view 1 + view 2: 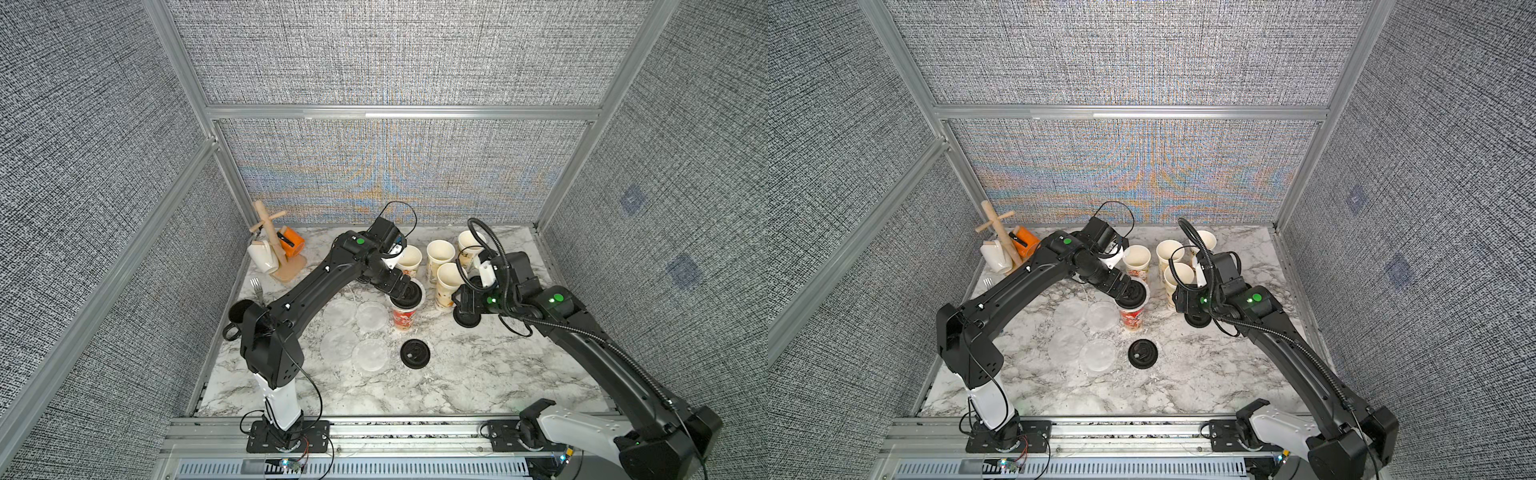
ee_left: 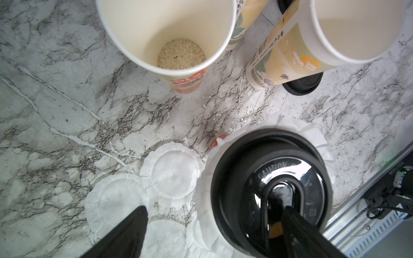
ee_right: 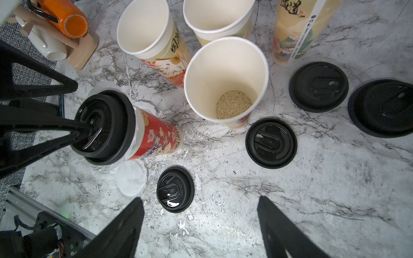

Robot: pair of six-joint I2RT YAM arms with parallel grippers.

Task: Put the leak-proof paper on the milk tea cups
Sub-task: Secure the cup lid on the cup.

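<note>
A red milk tea cup [image 1: 404, 322] [image 3: 156, 136] stands mid-table with a black lid [image 1: 409, 294] [image 2: 257, 178] on it. A ruffled sheet of leak-proof paper [image 2: 312, 134] sticks out under that lid. My left gripper [image 1: 406, 291] [image 2: 214, 210] is open; one of its fingers [image 2: 297, 230] rests in the lid's centre and the other hangs beside the cup. Several loose paper discs [image 1: 371, 316] [image 1: 1097, 355] [image 2: 172, 172] lie flat left of the cup. Several uncovered cups [image 1: 440, 255] [image 1: 1177, 278] [image 3: 225, 80] stand behind, some with rice inside. My right gripper [image 1: 467, 305] [image 3: 200, 203] hangs open and holds nothing.
Black lids [image 1: 414, 353] [image 3: 271, 143] [image 3: 318, 87] lie on the marble table [image 1: 478, 374], one [image 3: 175, 192] just ahead of my right fingers. A wooden mug tree [image 1: 282, 257] with orange and white mugs stands at the back left. A black mug [image 1: 239, 316] and a fork [image 1: 257, 286] sit by the left edge.
</note>
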